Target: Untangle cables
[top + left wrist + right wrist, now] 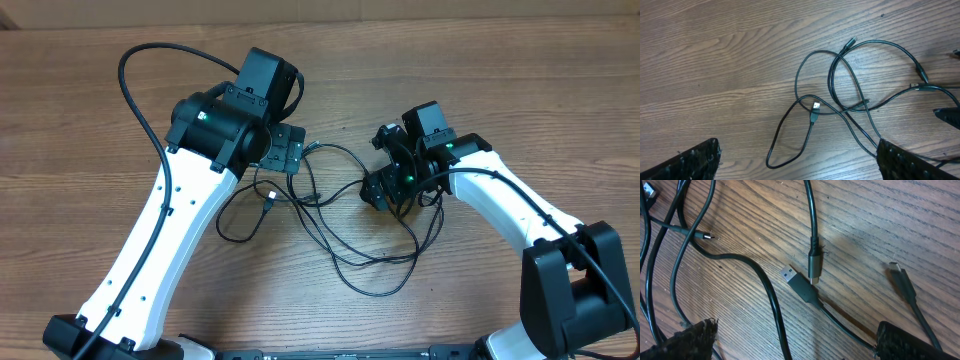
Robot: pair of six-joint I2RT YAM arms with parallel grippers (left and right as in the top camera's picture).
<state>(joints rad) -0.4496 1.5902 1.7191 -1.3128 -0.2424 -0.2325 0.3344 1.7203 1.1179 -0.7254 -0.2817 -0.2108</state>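
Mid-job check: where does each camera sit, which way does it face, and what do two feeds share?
Overhead: fixed above the table, facing straight down on the cables; both white arms, the left hand and the right hand show.
Left wrist: on the left arm, facing down at cable loops and a USB-A plug; its own fingers fill the bottom corners.
Right wrist: close over the table, facing several plugs; its own fingers show at the bottom.
Shared: overhead and left wrist both show that USB-A plug.

Thin black cables (830,80), tangled in crossed loops, lying flat on the wooden table (80,100) before me; USB plug (815,106) loose among them
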